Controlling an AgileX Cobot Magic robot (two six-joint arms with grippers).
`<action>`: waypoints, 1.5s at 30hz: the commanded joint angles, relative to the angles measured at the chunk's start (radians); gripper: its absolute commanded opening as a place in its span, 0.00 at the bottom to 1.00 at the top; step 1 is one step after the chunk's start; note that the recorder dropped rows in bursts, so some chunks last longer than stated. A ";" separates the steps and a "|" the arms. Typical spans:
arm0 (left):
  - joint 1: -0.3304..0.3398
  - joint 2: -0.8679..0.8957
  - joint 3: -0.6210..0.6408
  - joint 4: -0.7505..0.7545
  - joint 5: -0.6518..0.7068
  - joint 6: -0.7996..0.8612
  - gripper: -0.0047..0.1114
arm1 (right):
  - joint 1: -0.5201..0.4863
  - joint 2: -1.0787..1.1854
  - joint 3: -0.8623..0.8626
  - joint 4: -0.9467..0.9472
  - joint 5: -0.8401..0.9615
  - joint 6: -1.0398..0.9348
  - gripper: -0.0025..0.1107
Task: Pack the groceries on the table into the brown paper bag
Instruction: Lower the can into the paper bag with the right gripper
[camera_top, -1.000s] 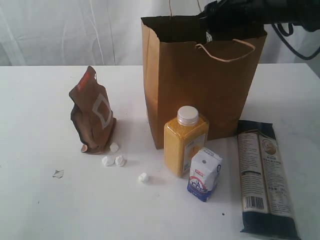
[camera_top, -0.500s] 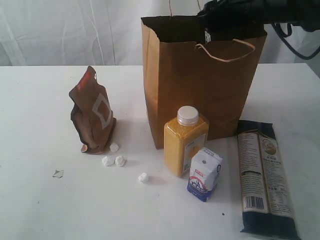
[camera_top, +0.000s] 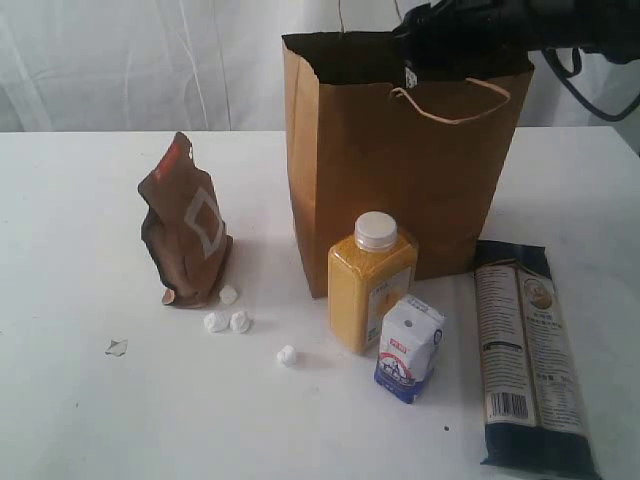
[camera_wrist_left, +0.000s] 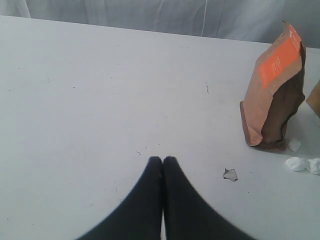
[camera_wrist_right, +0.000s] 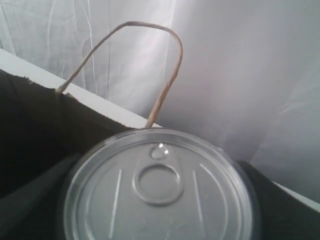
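**The right gripper (camera_top: 428, 45) holds the dark pull-tab can (camera_wrist_right: 159, 192) at the mouth of the brown paper bag (camera_top: 400, 170)**

In the exterior view we see the tall bag standing upright at the back middle of the white table (camera_top: 80, 400). Its jagged top is open. The black right arm reaches in from the right, and its gripper sits at the bag's top edge, just above the front cord handle (camera_top: 450, 105).

In the right wrist view we look down on the can's silver lid and ring pull. Dark fingers (camera_wrist_right: 282, 205) press against the can on both sides, so the gripper is grasping it. The bag's shadowed inside and its rear cord handle lie just beyond the can. We cannot tell whether the can is already below the bag's rim.

The left gripper (camera_wrist_left: 162, 162) is clenched with nothing in it, its two black tips touching. It hangs over a bare part of the table, well apart from the bag.

Four groceries are on the table:
- The brown foil pouch (camera_top: 187, 225) stands crumpled to the left of the bag, with a few white lumps (camera_top: 228, 320) and a pale scrap (camera_top: 117, 347) near it.
- The yellow white-capped bottle (camera_top: 372, 285) stands upright just in front of the bag.
- The small white-blue carton (camera_top: 409, 348) stands just in front of the bottle.
- The long dark noodle packet (camera_top: 527, 350) lies flat to the right of the carton.
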 joint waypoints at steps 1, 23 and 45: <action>0.002 -0.008 0.004 -0.004 -0.001 -0.010 0.04 | -0.005 -0.013 -0.013 0.008 -0.016 0.058 0.65; 0.002 -0.008 0.004 -0.004 -0.001 -0.010 0.04 | -0.005 -0.013 -0.013 0.006 0.087 0.064 0.93; 0.002 -0.008 0.004 -0.004 -0.001 -0.010 0.04 | -0.005 -0.173 -0.013 -0.339 0.179 0.270 0.92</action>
